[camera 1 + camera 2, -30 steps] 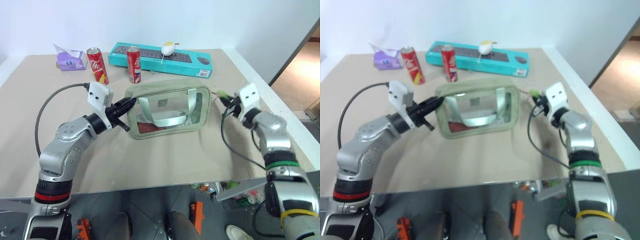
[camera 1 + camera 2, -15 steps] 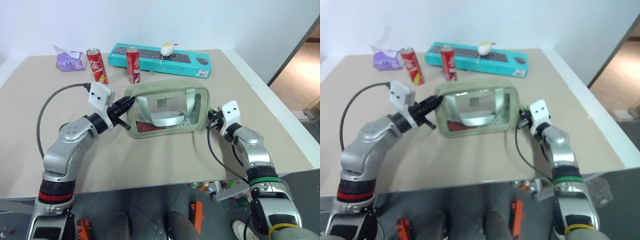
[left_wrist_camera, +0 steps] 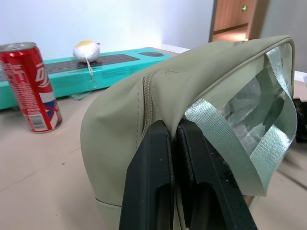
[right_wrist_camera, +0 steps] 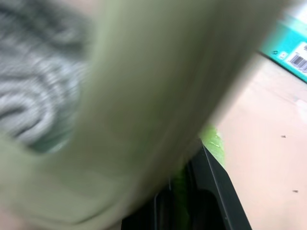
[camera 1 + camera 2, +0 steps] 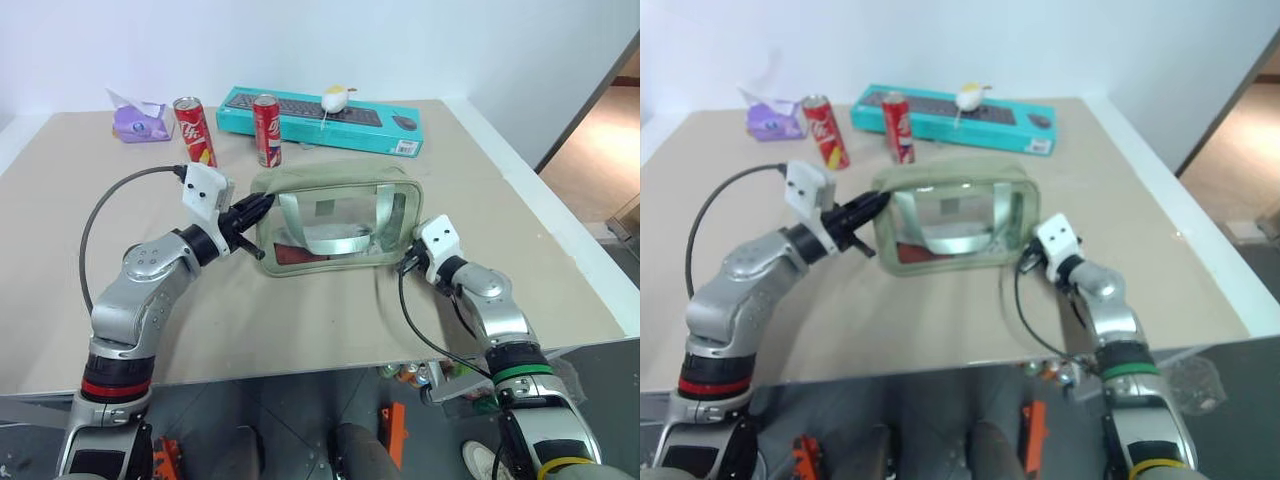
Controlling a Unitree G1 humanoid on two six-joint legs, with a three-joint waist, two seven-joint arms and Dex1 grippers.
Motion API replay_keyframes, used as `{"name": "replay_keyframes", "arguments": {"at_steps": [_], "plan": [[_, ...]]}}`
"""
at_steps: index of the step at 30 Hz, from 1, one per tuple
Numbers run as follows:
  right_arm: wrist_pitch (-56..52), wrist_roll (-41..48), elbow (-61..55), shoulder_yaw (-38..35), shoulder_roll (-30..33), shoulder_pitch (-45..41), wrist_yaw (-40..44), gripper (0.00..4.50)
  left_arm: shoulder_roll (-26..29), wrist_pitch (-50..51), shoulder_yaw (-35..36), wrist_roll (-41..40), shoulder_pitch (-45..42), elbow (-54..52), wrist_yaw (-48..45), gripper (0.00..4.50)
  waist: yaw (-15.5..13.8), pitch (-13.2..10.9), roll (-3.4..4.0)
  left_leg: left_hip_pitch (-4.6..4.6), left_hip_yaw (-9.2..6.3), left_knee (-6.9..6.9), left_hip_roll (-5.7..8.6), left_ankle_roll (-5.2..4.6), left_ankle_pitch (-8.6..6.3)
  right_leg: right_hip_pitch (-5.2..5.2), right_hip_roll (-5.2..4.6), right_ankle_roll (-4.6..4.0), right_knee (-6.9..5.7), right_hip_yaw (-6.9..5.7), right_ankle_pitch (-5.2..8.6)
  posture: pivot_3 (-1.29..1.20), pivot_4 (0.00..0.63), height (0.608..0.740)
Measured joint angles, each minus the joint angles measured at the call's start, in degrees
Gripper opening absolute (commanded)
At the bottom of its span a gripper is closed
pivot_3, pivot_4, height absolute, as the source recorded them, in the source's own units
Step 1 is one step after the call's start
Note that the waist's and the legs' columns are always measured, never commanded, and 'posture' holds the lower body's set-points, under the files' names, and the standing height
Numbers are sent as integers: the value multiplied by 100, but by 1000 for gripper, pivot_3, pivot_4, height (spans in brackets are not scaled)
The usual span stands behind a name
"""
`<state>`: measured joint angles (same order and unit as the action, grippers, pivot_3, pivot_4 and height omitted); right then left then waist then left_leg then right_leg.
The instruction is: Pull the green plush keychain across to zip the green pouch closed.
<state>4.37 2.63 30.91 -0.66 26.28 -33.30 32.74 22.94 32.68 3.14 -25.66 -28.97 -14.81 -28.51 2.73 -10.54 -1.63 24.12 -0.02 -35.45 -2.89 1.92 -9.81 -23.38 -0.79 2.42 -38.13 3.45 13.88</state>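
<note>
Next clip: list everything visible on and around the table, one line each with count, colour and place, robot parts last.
green pouch: one, olive with clear window and strap, table centre.
green plush keychain: one, light green, at the pouch's right end, in the right pincer.
cans: two, red, behind the pouch to the left.
keyboard box: one, teal, along the far edge.
plush toy: one, white and yellow, on the keyboard box.
tissue pack: one, purple, far left corner.
table: one, beige top.
left pincer: black, shut on the pouch's left end.
right pincer: black, shut on the keychain at the pouch's right end.
</note>
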Motion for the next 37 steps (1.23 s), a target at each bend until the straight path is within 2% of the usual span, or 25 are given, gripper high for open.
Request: {"name": "replay_keyframes", "arguments": {"at_steps": [4,11,16,20,23,25,31,33,37], "plan": [[-243,463,-357,-391,264,-8,298,2018,74,123,12,-188,-9,41,-188,2028,-5,0,0,7,0,1,1,0,0,-4,-2,3,1,-1,2,0,150,740],[-881,1297,-1730,-872,777,270,913,4417,258,147,321,-479,-140,138,-434,4375,-7,0,0,6,-1,2,0,0,-1,-4,-1,3,2,-2,4,0,150,740],[-1313,1747,-2540,-1020,1098,487,1260,4487,347,224,721,-892,-217,197,-553,4475,-8,0,0,4,-2,1,0,0,-1,-2,-1,3,2,-4,4,0,150,740],[-1676,2029,-2917,-1316,1487,782,1427,4487,704,271,1255,-1127,-206,283,-568,4475,-13,0,0,7,-1,1,0,0,-1,-3,-2,4,3,-4,6,0,150,740],[-1927,2155,-3058,-1634,1783,1033,1440,4487,955,205,1523,-1106,289,73,-569,4475,-7,1,2,2,7,5,2,-4,-5,-2,-8,7,5,3,11,0,150,740],[-2020,2193,-3116,-1736,1826,1077,1437,4487,938,211,1513,-1103,532,43,-565,4475,-11,-1,0,5,6,3,2,-4,-5,-4,-8,5,4,1,12,0,150,740],[-2815,2701,-4051,-2417,2351,1832,1522,4487,1022,-140,1398,-639,2216,-644,-692,4475,-32,1,-2,6,6,5,0,-3,-9,-5,-11,-3,4,-1,21,0,150,740],[-3121,2961,-4560,-2508,2421,2361,1691,4487,1075,-265,1233,-430,2422,-808,-696,4475,-79,7,-12,3,1,2,-2,-3,-9,0,-9,-30,5,-6,37,0,150,740],[-3540,3418,-5746,-2290,2246,3409,1826,4487,1128,-384,778,-204,2491,-1105,-727,4475,-139,7,-11,0,6,-1,-1,-3,-8,1,-11,-29,5,1,35,0,150,740]]}}
